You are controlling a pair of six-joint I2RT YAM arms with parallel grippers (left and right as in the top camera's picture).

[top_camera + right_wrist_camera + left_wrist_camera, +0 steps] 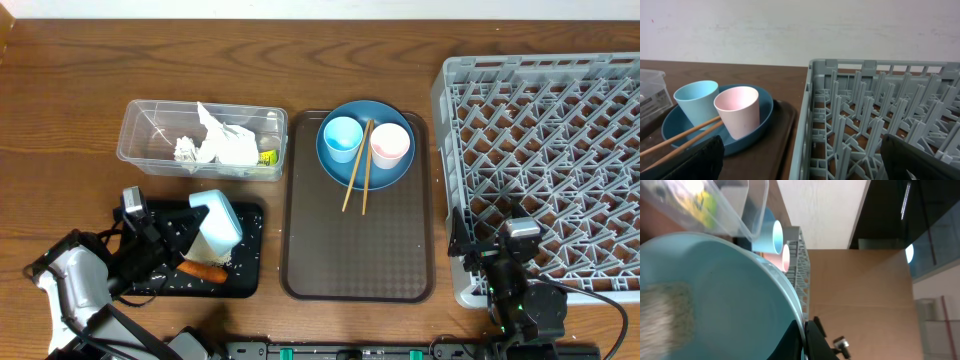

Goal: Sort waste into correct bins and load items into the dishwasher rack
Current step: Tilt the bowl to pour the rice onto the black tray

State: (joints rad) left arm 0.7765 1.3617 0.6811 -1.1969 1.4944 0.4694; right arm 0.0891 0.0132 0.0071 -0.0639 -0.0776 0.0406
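Overhead: my left gripper (pixel 190 238) is clamped on the rim of the light blue bowl (pixel 216 222). The bowl is tipped steeply on edge above the black tray (pixel 250 287), and the carrot (pixel 203 271) lies just below it. The dishwasher rack (pixel 560 130) lies well off to this gripper's right, beyond the brown serving tray (pixel 360 240). The right gripper (pixel 485 245), jaws spread wide and empty, sits beside the rack and is the nearer arm. Judgement: the bowl faces a long crossing to the right.
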